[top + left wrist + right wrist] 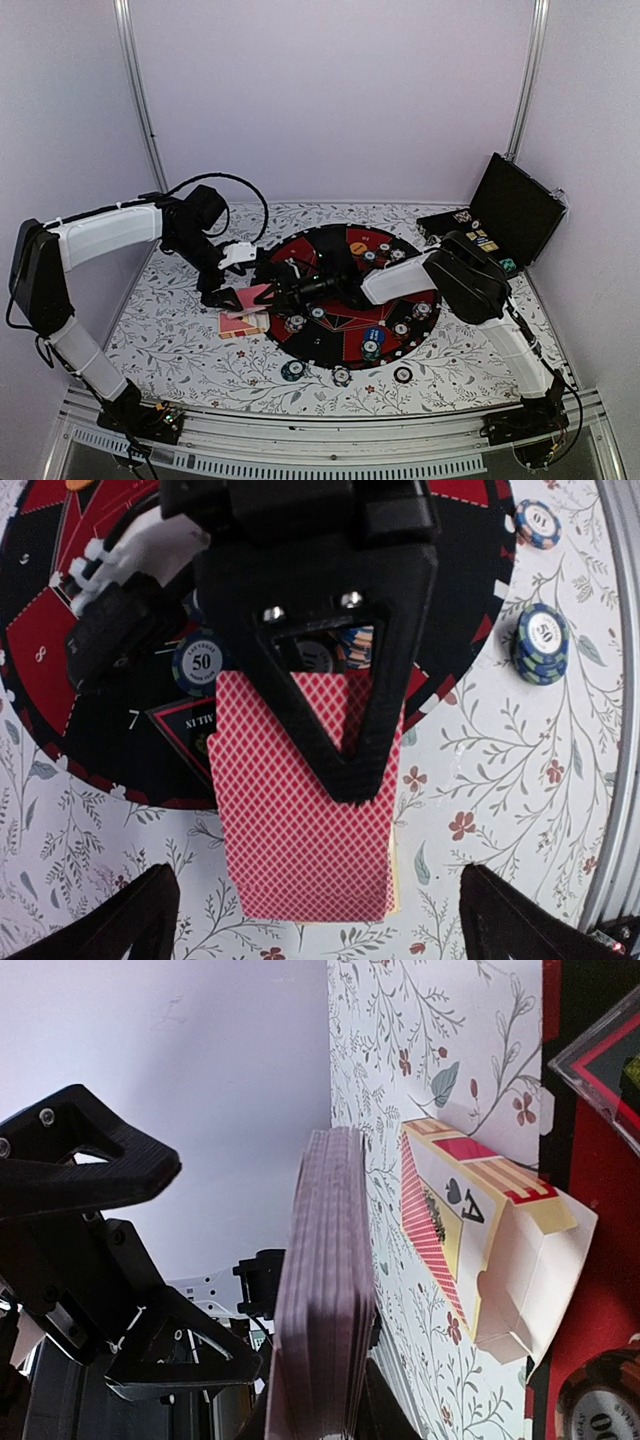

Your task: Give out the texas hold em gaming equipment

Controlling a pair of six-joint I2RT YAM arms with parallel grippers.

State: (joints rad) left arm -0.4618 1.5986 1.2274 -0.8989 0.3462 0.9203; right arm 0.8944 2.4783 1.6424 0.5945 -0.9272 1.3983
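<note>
Robot test cell, laboratory type. Plain pale enclosure panels point(330, 100) left, far and right; aluminium corner posts point(141, 100); left arm point(105, 232) and right arm point(470, 285) bolted to a metal rail point(330, 425) at the near edge.

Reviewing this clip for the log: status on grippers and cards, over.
Right gripper shut on card deck, clear of the table. Left gripper open, empty, beside it. Card box lies beneath, flap open; nothing blocking.

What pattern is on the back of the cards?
Red-and-white diamond crisscross; the cards show best in the left wrist view.
</note>
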